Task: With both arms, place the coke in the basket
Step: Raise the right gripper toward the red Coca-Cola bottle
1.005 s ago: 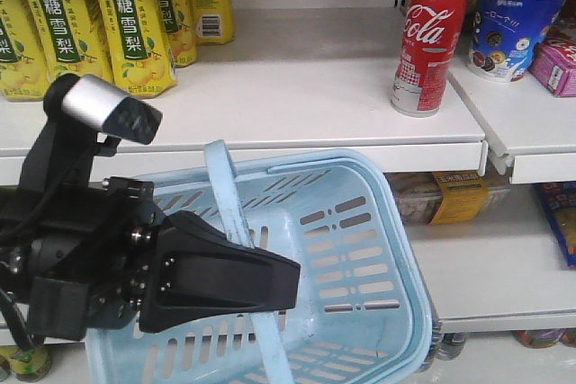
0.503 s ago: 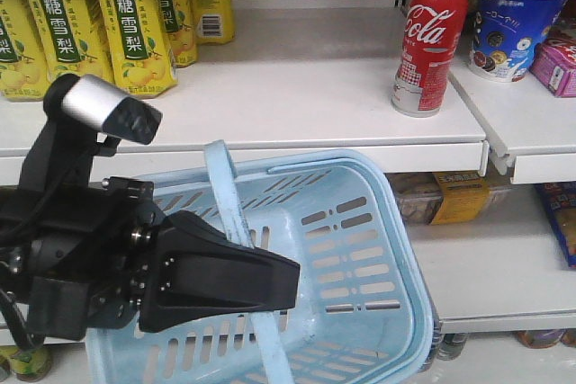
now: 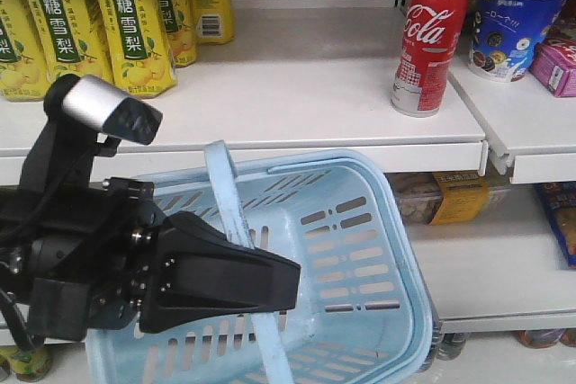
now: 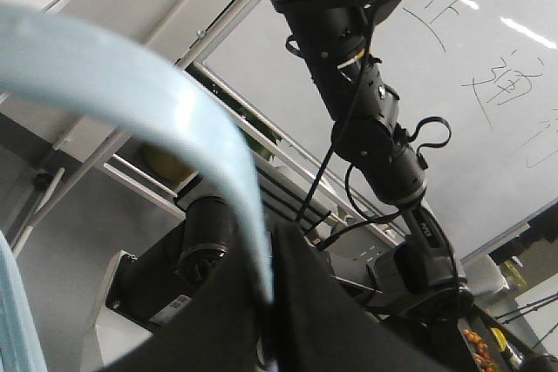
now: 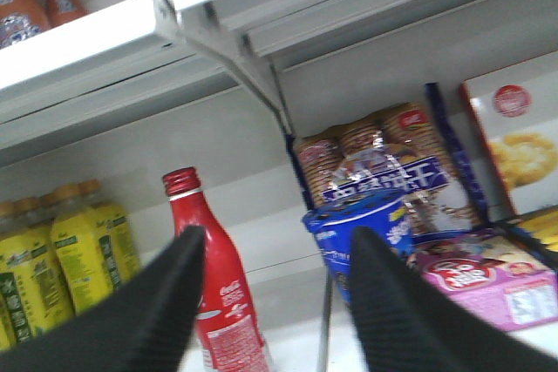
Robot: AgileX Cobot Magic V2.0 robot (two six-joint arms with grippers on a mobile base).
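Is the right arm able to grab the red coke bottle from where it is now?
Probably yes. The right gripper is open and pointed toward the coke, with nothing between them. The blue cup stands close beside the bottle, so the gripper would need careful aim.

Front cam: faces shelves (image 3: 315,87), left gripper (image 3: 290,281) close in front. Left wrist cam: tilted up past basket handle (image 4: 174,111). Right wrist cam: out between right gripper (image 5: 277,246) fingers; shares coke (image 5: 214,285) with front.
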